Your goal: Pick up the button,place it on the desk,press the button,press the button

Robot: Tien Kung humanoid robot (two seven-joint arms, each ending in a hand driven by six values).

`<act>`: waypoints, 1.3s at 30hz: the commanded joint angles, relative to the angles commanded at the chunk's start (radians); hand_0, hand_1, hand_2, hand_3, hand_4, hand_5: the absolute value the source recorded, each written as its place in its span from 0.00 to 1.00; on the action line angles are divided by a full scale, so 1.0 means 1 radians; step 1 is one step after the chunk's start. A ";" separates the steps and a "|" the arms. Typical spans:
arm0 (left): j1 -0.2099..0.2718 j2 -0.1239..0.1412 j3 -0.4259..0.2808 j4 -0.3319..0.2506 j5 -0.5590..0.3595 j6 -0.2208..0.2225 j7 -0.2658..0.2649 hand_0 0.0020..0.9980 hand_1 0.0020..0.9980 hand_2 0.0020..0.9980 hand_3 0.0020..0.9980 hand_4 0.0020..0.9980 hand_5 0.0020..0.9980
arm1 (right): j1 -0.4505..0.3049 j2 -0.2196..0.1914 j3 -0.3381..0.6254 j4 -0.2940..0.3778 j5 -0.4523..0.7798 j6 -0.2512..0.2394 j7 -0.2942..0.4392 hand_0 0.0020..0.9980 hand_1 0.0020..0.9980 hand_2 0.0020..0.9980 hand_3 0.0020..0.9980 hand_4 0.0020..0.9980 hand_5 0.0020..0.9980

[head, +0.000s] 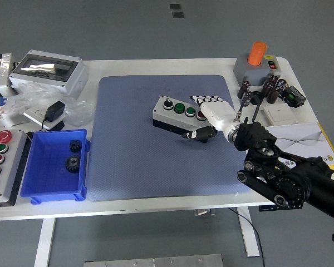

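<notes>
Button box: a grey push-button station (177, 113) with four round controls counted along its top, one black knob, two green buttons, one red partly under the hand; it sits tilted near the middle of the blue mat (128, 161), its right end in the robot's grip.
Right hand: the right hand (210, 118) is wrapped over the box's right end, white fingers (211, 100) across the top, dark thumb under the near edge.
Handling: likely a rigid, light, hollow plastic housing; smooth sides may slip, so a clamp across the short end, clear of the button caps, looks safest.
Stage: whether the box is lifted or resting on the mat cannot be told.
Left hand: out of view.
Blue bin: one blue bin (42, 164) at the mat's left edge, holding two dark gears (73, 162).
Second station: one larger button panel (0, 161) at the counter's left edge, five coloured buttons visible.
Enclosure: one grey box with a clear lid (47, 69) at the far left.
Counter: white counter (156, 204); one grey base with an orange cylinder (257, 53) at the far right.
</notes>
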State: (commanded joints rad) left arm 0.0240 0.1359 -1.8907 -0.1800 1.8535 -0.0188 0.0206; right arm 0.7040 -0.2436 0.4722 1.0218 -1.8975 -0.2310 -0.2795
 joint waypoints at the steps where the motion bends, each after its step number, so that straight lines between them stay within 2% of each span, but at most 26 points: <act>1: 0.000 0.000 0.000 0.000 0.000 0.000 0.000 0.73 0.73 0.60 0.65 0.64 0.20 | 0.000 0.001 -0.002 -0.002 0.001 -0.003 0.000 1.00 1.00 1.00 1.00 1.00 0.56; 4: -0.001 0.001 0.000 0.000 0.002 -0.001 -0.001 0.73 0.73 0.60 0.65 0.64 0.20 | 0.001 0.005 -0.013 -0.007 0.003 -0.017 -0.003 1.00 1.00 1.00 1.00 1.00 0.56; 5: -0.001 0.001 0.000 0.000 0.002 -0.002 -0.002 0.73 0.73 0.60 0.65 0.64 0.21 | 0.001 0.007 -0.019 -0.011 0.004 -0.024 -0.004 0.46 0.60 0.62 0.97 0.95 0.37; 10: -0.003 0.003 0.000 0.000 0.004 -0.004 -0.004 0.73 0.73 0.60 0.65 0.64 0.21 | 0.001 0.016 -0.043 -0.029 0.013 -0.034 -0.007 0.46 0.60 0.62 0.97 0.95 0.37; 11: -0.002 0.002 -0.001 0.000 0.004 -0.004 -0.004 0.73 0.73 0.60 0.65 0.64 0.21 | 0.001 0.018 -0.045 -0.031 0.015 -0.036 -0.007 0.27 0.43 0.45 0.74 0.88 0.28; 16: -0.002 0.000 0.000 0.000 0.001 -0.006 -0.005 0.73 0.73 0.60 0.65 0.64 0.21 | -0.001 0.024 -0.049 -0.039 0.024 -0.051 -0.005 0.27 0.43 0.45 0.74 0.88 0.28; 17: -0.003 -0.001 0.000 0.000 0.000 -0.006 -0.006 0.73 0.73 0.60 0.65 0.64 0.21 | -0.001 0.024 -0.049 -0.040 0.025 -0.055 -0.005 0.22 0.38 0.40 0.59 0.71 0.15; 22: -0.004 -0.001 0.004 0.000 -0.006 -0.006 -0.009 0.73 0.73 0.60 0.65 0.64 0.21 | 0.000 0.029 -0.049 -0.045 0.027 -0.074 -0.003 0.22 0.38 0.40 0.59 0.71 0.15; 23: -0.004 -0.001 0.005 0.000 -0.008 -0.006 -0.009 0.73 0.73 0.61 0.65 0.64 0.21 | 0.000 0.030 -0.050 -0.046 0.028 -0.078 -0.003 0.19 0.35 0.35 0.49 0.68 0.06; 28: -0.003 -0.003 0.010 0.000 -0.015 -0.006 -0.009 0.73 0.73 0.61 0.65 0.64 0.21 | -0.003 0.029 -0.045 -0.039 0.027 -0.094 0.005 0.19 0.35 0.35 0.49 0.68 0.06; 29: -0.002 -0.003 0.011 0.000 -0.016 -0.006 -0.010 0.73 0.73 0.61 0.65 0.64 0.21 | -0.003 0.027 -0.041 -0.032 0.026 -0.097 0.010 0.18 0.34 0.34 0.40 0.67 0.05; 34: -0.002 -0.004 0.011 0.000 -0.018 -0.005 -0.010 0.73 0.73 0.61 0.65 0.64 0.21 | -0.003 -0.001 -0.025 0.029 0.019 -0.103 0.060 0.18 0.34 0.34 0.40 0.67 0.05; 35: -0.001 -0.005 0.012 0.000 -0.019 -0.004 -0.010 0.73 0.73 0.61 0.65 0.64 0.22 | -0.002 -0.015 -0.025 0.053 0.015 -0.100 0.083 0.17 0.33 0.32 0.35 0.63 0.03; 39: 0.001 -0.005 0.012 0.000 -0.021 -0.003 -0.008 0.73 0.73 0.61 0.65 0.64 0.22 | 0.005 -0.062 -0.045 0.130 0.002 -0.086 0.152 0.17 0.33 0.32 0.35 0.63 0.03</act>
State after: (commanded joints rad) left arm 0.0254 0.1309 -1.8792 -0.1800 1.8326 -0.0214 0.0123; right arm 0.7089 -0.3059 0.4271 1.1521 -1.8952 -0.3167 -0.1270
